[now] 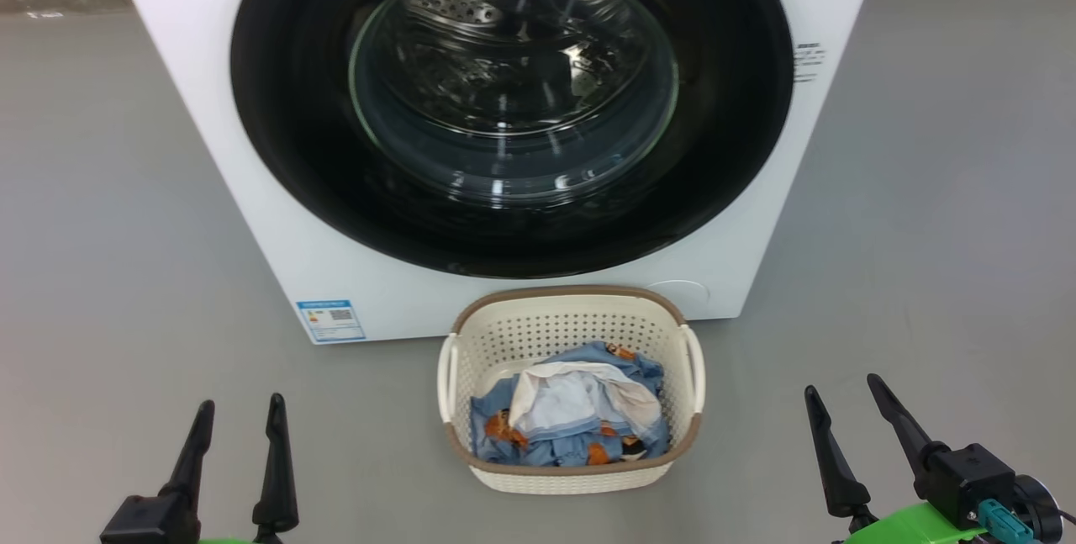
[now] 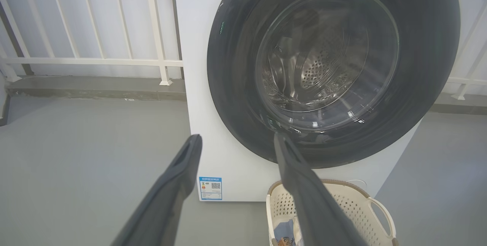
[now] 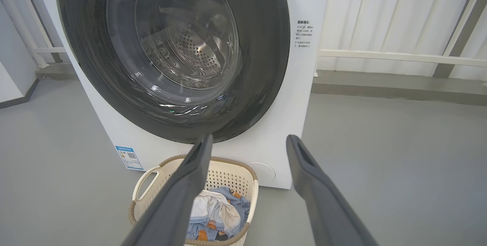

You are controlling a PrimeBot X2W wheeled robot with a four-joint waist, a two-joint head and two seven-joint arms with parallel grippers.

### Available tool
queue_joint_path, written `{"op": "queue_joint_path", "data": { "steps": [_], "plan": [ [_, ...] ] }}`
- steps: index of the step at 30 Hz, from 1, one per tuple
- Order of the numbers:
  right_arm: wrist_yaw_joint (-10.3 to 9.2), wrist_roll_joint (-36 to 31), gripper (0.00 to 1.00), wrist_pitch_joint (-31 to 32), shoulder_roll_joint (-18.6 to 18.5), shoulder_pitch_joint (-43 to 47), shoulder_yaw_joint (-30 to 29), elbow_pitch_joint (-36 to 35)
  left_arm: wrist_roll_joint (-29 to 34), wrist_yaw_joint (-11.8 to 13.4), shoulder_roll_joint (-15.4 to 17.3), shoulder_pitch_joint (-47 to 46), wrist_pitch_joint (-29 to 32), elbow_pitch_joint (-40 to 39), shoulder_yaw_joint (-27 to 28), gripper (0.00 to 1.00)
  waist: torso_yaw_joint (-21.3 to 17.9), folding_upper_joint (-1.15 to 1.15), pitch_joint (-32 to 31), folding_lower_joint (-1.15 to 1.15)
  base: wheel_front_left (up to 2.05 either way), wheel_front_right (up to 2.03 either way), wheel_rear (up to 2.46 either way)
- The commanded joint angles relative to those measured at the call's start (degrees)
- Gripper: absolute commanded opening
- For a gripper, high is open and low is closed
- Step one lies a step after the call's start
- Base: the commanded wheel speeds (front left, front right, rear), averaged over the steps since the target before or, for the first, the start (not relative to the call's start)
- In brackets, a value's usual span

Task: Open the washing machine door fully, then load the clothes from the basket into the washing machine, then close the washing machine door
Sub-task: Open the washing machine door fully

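Two items: left tool (image 1: 241, 401), right tool (image 1: 841, 382), both spread apart, empty; door (image 1: 513, 98) shut, best hooked at rim, swung wide past basket (image 1: 580, 477)

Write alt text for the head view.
A white washing machine with its black door shut stands on a grey floor, a cream basket of blue and white clothes before it. The left gripper and right gripper hover open at the bottom corners.
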Motion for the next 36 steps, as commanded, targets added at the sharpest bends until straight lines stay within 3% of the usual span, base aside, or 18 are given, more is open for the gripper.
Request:
{"op": "queue_joint_path", "data": {
  "steps": [1,18,36],
  "plan": [
    [0.08,-0.43,1.00,-0.69,-0.31,-0.90,1.18,-1.35,-0.18,-0.25,0.54,-1.41,-0.61,-1.87,2.06,1.00,-0.11,0.00,0.06,0.00,1.22,1.22,-2.45],
    [0.08,-0.17,1.00,-0.69,-0.25,-1.02,1.06,-1.47,-2.72,-0.44,0.54,-1.79,-0.61,-2.16,3.22,1.00,-0.26,0.00,0.74,0.00,1.08,1.08,-2.16],
    [0.08,0.13,1.00,-0.69,-0.10,-1.90,1.18,-1.30,-4.78,-1.32,0.54,-2.46,-0.61,-1.74,5.87,1.00,-0.44,0.00,1.30,0.00,0.13,0.13,-0.25]
  ]
}}
